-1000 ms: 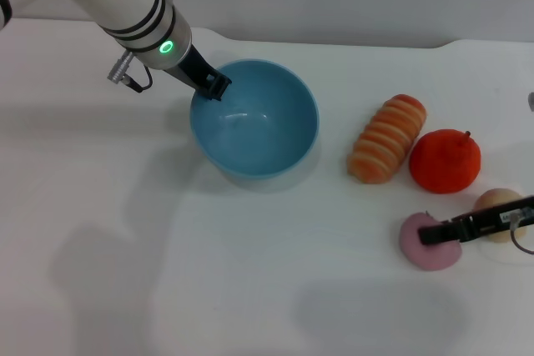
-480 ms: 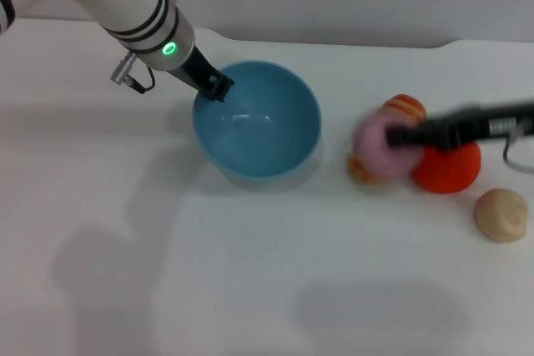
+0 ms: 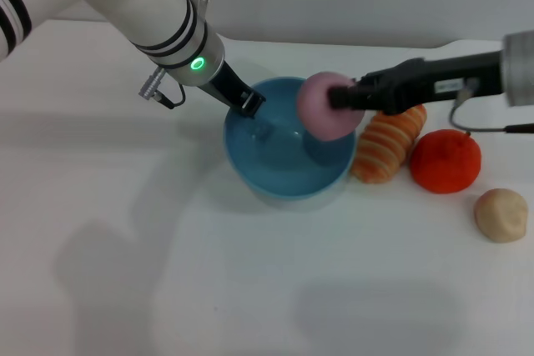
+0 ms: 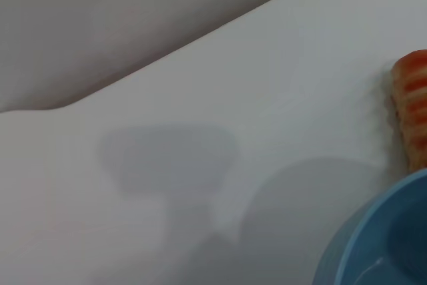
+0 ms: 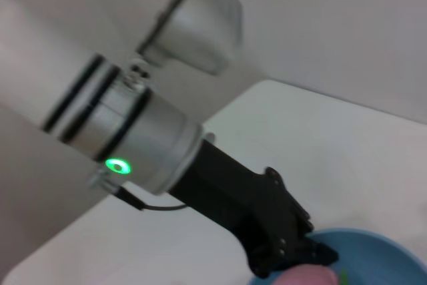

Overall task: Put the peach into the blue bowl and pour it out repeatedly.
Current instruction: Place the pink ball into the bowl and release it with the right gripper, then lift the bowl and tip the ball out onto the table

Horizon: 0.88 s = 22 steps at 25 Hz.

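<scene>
My right gripper (image 3: 340,99) pinches the peach (image 3: 324,106) above the bowl's (image 3: 250,174) right rim, itself pinched by my left gripper (image 3: 249,104); released early, the peach could strike that rim and roll across the table (image 3: 167,289).

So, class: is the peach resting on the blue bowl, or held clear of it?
Apart. The head view shows the right gripper holding the peach above the blue bowl, its shadow on the bowl's inside.

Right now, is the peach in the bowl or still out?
Out. The right gripper holds the peach above the blue bowl, whose rim the left gripper grips.
</scene>
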Each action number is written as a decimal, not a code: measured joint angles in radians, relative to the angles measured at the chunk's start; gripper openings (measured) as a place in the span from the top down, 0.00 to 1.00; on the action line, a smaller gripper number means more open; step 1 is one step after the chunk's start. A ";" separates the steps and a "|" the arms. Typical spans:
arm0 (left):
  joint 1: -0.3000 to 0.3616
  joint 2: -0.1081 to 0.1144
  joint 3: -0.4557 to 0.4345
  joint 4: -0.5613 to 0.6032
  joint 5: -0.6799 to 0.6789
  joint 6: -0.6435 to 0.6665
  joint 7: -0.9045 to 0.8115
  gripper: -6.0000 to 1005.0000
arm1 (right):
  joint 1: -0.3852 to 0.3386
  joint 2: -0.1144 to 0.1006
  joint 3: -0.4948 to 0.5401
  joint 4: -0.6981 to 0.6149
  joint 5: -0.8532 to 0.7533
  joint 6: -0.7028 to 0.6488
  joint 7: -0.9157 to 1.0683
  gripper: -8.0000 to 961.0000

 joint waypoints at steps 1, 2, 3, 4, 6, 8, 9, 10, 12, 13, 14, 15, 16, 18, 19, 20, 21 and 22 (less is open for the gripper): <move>0.000 0.000 0.001 0.000 -0.004 -0.001 0.000 0.99 | 0.005 0.001 -0.015 0.018 0.001 0.025 -0.007 0.86; 0.000 0.000 0.001 -0.001 -0.008 -0.003 0.000 0.99 | 0.008 0.003 -0.027 0.032 0.001 0.045 -0.015 0.81; 0.001 0.000 0.001 -0.001 -0.010 -0.007 0.000 0.99 | 0.011 0.003 -0.035 0.040 0.003 0.059 -0.025 0.76; 0.001 0.000 0.001 -0.001 -0.013 -0.012 0.001 0.99 | 0.013 0.004 -0.041 0.046 0.004 0.068 -0.033 0.71; 0.004 0.000 0.001 -0.001 -0.015 -0.025 0.003 0.99 | 0.015 0.005 -0.047 0.049 0.006 0.083 -0.042 0.61; 0.010 0.000 0.001 -0.002 -0.020 -0.038 0.003 0.99 | 0.015 0.006 -0.051 0.050 0.007 0.101 -0.044 0.59; 0.012 0.001 0.000 -0.002 -0.022 -0.042 0.003 0.99 | 0.013 0.006 -0.053 0.051 0.007 0.106 -0.045 0.58; 0.012 0.001 0.001 -0.003 -0.023 -0.045 0.003 0.99 | 0.011 0.006 -0.054 0.051 0.007 0.112 -0.045 0.57; 0.013 0.001 0.001 -0.005 -0.024 -0.051 0.003 0.99 | 0.001 0.006 -0.047 0.050 0.010 0.119 -0.046 0.55; 0.015 0.002 0.001 -0.007 -0.025 -0.057 0.003 0.99 | -0.006 0.006 -0.042 0.049 0.012 0.123 -0.047 0.54; 0.016 0.002 0.002 -0.008 -0.024 -0.063 0.003 0.99 | -0.024 0.005 -0.030 0.040 0.024 0.134 -0.055 0.53; 0.019 0.003 0.002 -0.010 -0.023 -0.075 0.004 0.99 | -0.048 0.005 -0.019 0.030 0.043 0.145 -0.069 0.52; 0.021 0.004 0.003 -0.010 -0.021 -0.083 0.005 1.00 | -0.073 0.005 -0.007 0.019 0.072 0.157 -0.092 0.51; 0.025 0.006 0.006 -0.009 -0.017 -0.117 0.021 0.99 | -0.182 0.004 0.054 0.005 0.229 0.183 -0.227 0.50; 0.026 0.006 0.007 -0.008 -0.016 -0.140 0.036 0.99 | -0.182 0.004 0.054 0.005 0.229 0.183 -0.227 0.50; 0.026 0.006 0.009 -0.006 -0.016 -0.165 0.051 0.99 | -0.225 0.004 0.082 0.012 0.304 0.185 -0.296 0.50; 0.026 0.006 0.012 -0.005 -0.015 -0.189 0.060 0.99 | -0.265 0.004 0.106 0.024 0.369 0.186 -0.363 0.50; 0.026 0.006 0.022 -0.004 -0.014 -0.221 0.066 0.99 | -0.299 0.003 0.122 0.038 0.429 0.184 -0.412 0.50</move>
